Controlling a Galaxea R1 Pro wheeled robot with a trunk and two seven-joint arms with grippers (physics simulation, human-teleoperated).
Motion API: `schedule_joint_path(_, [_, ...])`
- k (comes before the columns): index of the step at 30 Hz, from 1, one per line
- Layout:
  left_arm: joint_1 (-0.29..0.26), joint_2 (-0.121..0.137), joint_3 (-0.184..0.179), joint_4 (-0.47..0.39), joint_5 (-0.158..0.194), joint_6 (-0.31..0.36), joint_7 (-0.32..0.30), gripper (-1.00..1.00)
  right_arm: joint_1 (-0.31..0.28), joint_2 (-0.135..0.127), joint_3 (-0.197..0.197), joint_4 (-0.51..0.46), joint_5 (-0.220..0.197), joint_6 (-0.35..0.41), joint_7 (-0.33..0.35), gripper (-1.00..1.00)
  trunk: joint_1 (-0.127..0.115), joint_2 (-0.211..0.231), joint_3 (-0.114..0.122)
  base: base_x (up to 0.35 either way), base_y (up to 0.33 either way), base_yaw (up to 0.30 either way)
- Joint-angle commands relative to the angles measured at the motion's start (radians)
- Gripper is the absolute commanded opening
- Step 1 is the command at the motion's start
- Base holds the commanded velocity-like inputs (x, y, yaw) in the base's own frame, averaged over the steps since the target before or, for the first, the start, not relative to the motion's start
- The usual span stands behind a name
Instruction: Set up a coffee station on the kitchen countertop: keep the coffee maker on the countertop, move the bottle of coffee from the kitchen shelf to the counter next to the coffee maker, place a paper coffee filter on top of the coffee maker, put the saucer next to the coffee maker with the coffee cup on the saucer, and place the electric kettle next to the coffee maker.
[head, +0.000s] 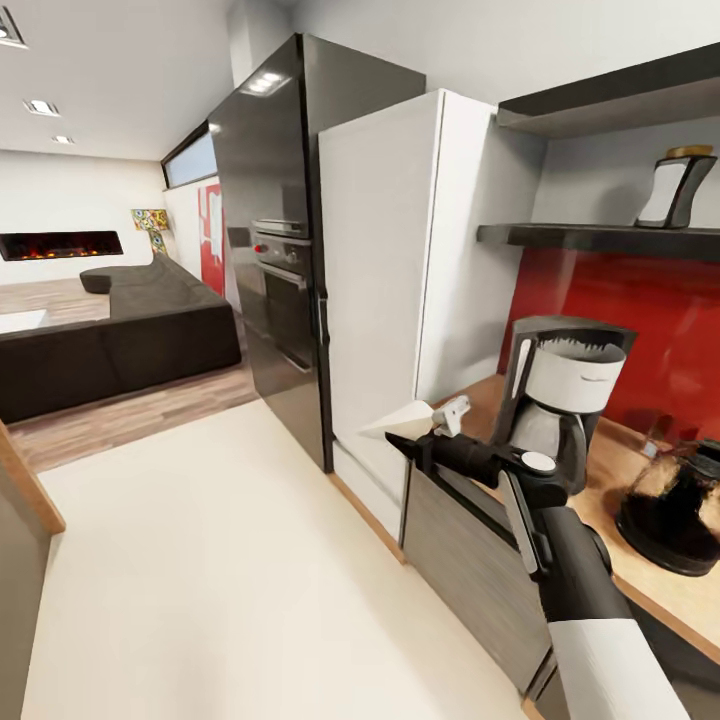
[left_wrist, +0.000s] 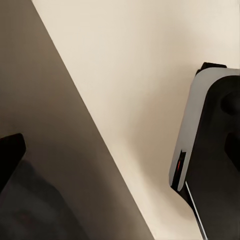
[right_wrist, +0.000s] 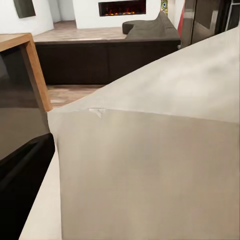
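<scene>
1. My left gripper's jaw state I cannot tell; my left wrist view takes in pale floor (left_wrist: 140, 75) and my own base (left_wrist: 212, 135).
2. The electric kettle (head: 678, 520) is cut off at 3 o'clock in my head view.
3. My right arm (head: 560, 540) reaches from 5 o'clock toward centre, beside the coffee maker (head: 562, 395) on the countertop (head: 610, 470).
4. My right gripper (head: 440, 425) is closed on the paper coffee filter (head: 402, 420), a pale cream cone looming large in my right wrist view (right_wrist: 150, 170).
5. The bottle of coffee (head: 678, 188) stands on the shelf (head: 600, 238) at 2 o'clock.

A white paper coffee filter (head: 405, 420) sticks out flat from the right gripper (head: 440, 425). Just past the hand, the black and white coffee maker (head: 560, 395) stands upright on the wooden countertop (head: 640, 540).
</scene>
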Motion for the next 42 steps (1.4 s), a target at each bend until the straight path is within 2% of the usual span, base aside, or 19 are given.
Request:
schedule_joint_path(1, [-0.001, 0.000, 0.007, 0.001, -0.011, -0.004, 0.003, 1.00, -0.001, 0.001, -0.001, -0.001, 0.008, 0.004, 0.006, -1.00, 0.001, -0.002, -0.002, 0.300, 0.211, 0.000])
schedule_joint_path(17, [-0.001, 0.000, 0.007, 0.001, -0.013, -0.004, 0.003, 1.00, -0.001, 0.001, -0.001, -0.001, 0.008, 0.004, 0.011, -1.00, 0.001, -0.002, 0.006, 0.300, 0.211, -0.222])
schedule_joint_path(23, [-0.001, 0.001, 0.007, 0.002, -0.014, -0.005, 0.004, 1.00, -0.001, 0.001, -0.001, -0.001, 0.008, 0.004, 0.011, -1.00, 0.001, -0.002, 0.009, 0.300, 0.059, -0.255])
schedule_joint_path(34, [-0.001, 0.001, 0.007, 0.003, -0.011, -0.006, 0.005, 1.00, -0.001, 0.001, -0.001, -0.001, 0.008, 0.004, 0.011, -1.00, 0.001, -0.002, 0.015, 0.038, 0.002, -0.255])
schedule_joint_path(42, [-0.001, 0.001, 0.008, 0.002, -0.009, -0.008, 0.005, 1.00, -0.001, 0.001, -0.001, -0.001, 0.008, 0.004, 0.011, -1.00, 0.001, -0.002, 0.019, 0.056, 0.234, -0.255])
